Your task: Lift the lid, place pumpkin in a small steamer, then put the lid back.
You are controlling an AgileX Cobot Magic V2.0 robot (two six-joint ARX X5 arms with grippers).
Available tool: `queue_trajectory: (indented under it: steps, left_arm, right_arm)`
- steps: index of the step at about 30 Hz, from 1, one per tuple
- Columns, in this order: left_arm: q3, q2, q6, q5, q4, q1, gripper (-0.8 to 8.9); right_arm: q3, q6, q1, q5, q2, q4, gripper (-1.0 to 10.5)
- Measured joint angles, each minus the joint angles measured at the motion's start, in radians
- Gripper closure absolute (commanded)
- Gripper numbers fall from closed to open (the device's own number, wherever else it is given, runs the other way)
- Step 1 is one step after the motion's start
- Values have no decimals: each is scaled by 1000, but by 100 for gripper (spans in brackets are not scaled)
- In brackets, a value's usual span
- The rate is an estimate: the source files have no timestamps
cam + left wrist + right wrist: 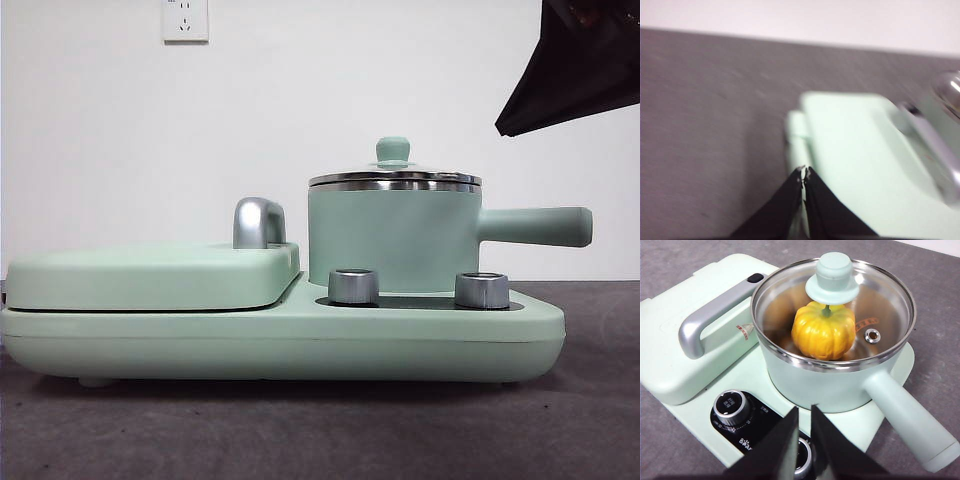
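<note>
The small steamer [390, 235] stands on the right half of the mint-green cooker base, its long handle [535, 226] pointing right. The lid [394, 178] sits closed on its rim. In the right wrist view the pumpkin [822, 335] rests inside the steamer [830, 385], seen through the glass lid [880, 295] under its mint knob. My right gripper [804, 412] hangs clear of the pot above the dial panel, empty, with a narrow gap between the jaws. It shows as a dark tip [520, 115] at the front view's top right. My left gripper [804, 172] is shut and empty over the griddle cover's edge.
The wide flat griddle cover [150, 275] with its chrome handle [258, 222] fills the cooker's left half. Two steel dials [353, 285] [481, 289] stand in front of the pot. Grey table [300, 430] surrounds the cooker, with a white wall behind.
</note>
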Motion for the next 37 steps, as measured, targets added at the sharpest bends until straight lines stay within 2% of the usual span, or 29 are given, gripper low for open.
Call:
queue_trajectory:
  steps: [6, 10, 15, 18, 34, 37]
  left_arm:
    - [-193, -190, 6, 0, 176, 171, 807]
    - [-296, -288, 10, 0, 184, 225, 807]
    - [-411, -396, 10, 0, 185, 235, 807]
    - [-459, -402, 10, 0, 233, 235, 807]
    - [-458, -402, 10, 0, 212, 235, 807]
    - [-458, -402, 10, 0, 212, 235, 807]
  right_arm:
    - [0, 0, 0, 0, 0, 0, 912]
    - [0, 0, 0, 0, 0, 0, 912]
    - [0, 0, 0, 0, 0, 0, 912]
    - [0, 0, 0, 0, 0, 2, 912]
    - [0, 0, 0, 0, -1, 6, 913]
    - [0, -4, 0, 35, -1, 21, 913]
